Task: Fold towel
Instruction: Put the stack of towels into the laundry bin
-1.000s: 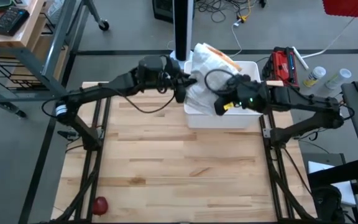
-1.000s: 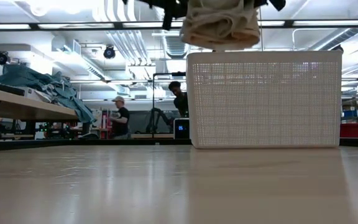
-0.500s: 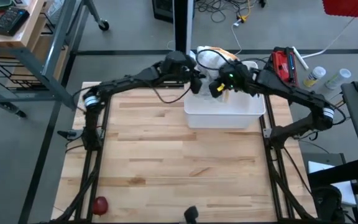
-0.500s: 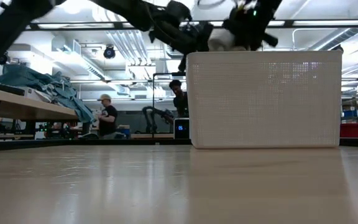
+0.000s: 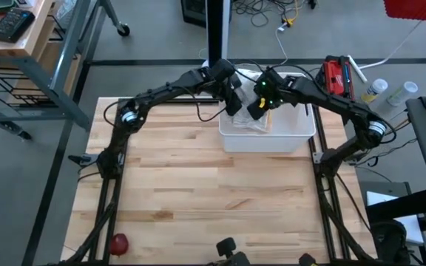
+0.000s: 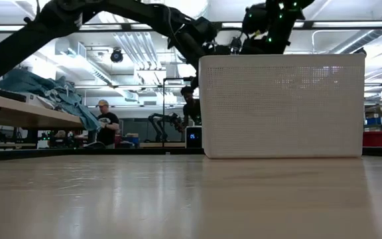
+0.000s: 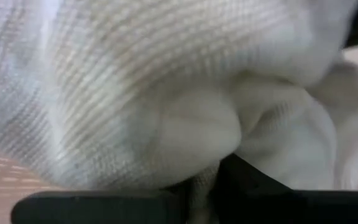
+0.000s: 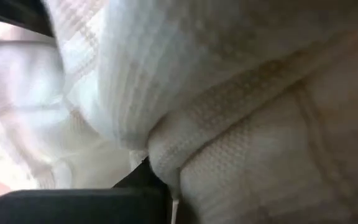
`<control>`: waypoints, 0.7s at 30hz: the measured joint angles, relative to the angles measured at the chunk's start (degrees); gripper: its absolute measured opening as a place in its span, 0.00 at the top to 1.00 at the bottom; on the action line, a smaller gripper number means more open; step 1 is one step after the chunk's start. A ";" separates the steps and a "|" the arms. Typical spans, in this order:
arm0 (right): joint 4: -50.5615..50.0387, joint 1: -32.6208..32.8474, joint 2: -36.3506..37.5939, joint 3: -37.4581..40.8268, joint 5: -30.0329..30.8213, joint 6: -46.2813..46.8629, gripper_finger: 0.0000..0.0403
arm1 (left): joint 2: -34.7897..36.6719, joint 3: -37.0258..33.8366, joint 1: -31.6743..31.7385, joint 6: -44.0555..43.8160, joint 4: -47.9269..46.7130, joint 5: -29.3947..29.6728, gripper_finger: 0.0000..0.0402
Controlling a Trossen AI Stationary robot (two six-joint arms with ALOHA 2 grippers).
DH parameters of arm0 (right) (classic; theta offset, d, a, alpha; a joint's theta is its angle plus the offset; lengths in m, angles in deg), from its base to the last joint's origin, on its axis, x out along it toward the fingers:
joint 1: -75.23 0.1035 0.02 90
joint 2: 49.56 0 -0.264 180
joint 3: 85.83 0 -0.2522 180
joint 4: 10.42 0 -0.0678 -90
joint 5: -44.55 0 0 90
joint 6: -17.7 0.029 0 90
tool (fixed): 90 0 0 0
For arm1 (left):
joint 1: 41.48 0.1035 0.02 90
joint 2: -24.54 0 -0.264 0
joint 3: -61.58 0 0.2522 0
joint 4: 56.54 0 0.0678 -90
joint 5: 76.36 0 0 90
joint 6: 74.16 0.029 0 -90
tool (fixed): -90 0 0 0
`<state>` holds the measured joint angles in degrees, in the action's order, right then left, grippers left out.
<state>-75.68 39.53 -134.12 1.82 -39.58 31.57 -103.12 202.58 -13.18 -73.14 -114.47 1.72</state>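
Left wrist view shows the left pincer [image 7: 210,186] pinched tight on the towel [image 7: 166,81], with white ribbed cloth filling almost the whole picture. The right pincer [image 8: 157,180] is pinched on the same towel too, and here the cloth shows soft folds and faint tan lines. From above, both pincers sit close together down inside the white basket [image 5: 287,140], and the towel is a crumpled white lump in there with them. The basket stands at the far edge of the wooden counter [image 5: 198,192]. A small red ball [image 5: 118,242] lies at the near left corner. A second ago the towel hung high above the basket in a big bundle. Now it is low inside it, and both arms stretch farther back.
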 joint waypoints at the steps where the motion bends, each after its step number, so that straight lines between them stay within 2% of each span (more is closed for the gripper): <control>1: -0.80 -0.50 -0.51 0.00 -0.37 -0.38 0.83 | -0.27 0.16 0.07 0.26 -0.45 -0.02 0.91; 6: -2.36 -1.53 -3.25 0.13 -0.68 -2.08 0.83 | -0.41 -1.92 0.13 1.79 0.66 0.64 0.91; 15: -2.16 -2.22 -9.58 0.07 -3.25 -4.93 0.83 | -0.08 -5.98 -2.08 2.49 4.34 10.31 0.91; 18: -2.31 -2.67 -10.74 0.07 -3.54 -5.45 0.83 | -0.24 -6.87 -3.18 2.26 4.45 16.81 0.86; 21: -3.89 -3.17 -11.25 0.35 -7.21 -7.03 0.83 | -0.19 -6.83 -3.23 1.15 1.63 18.18 0.78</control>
<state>-79.57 36.35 -145.37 2.17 -46.79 24.54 -103.31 195.75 -16.42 -71.99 -112.84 19.90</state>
